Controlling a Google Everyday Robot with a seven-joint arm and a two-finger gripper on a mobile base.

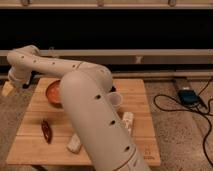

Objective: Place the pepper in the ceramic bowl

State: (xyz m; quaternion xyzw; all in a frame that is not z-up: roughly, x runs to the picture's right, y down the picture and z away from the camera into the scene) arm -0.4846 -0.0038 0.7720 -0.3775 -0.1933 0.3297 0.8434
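Observation:
The dark red pepper (46, 131) lies on the wooden table (100, 90) near its front left. The ceramic bowl (52, 93), orange inside, sits at the back left of the table, partly hidden by my arm. My gripper (8, 89) hangs at the far left, just beyond the table's left edge, left of the bowl and well behind the pepper. My large white arm crosses the middle of the view and hides part of the tabletop.
A small white cup (115, 100) stands right of the arm. Pale whitish blocks lie at the front (75, 144) and right (128, 121). A blue device (187, 96) and black cables lie on the floor at the right. A dark wall runs behind.

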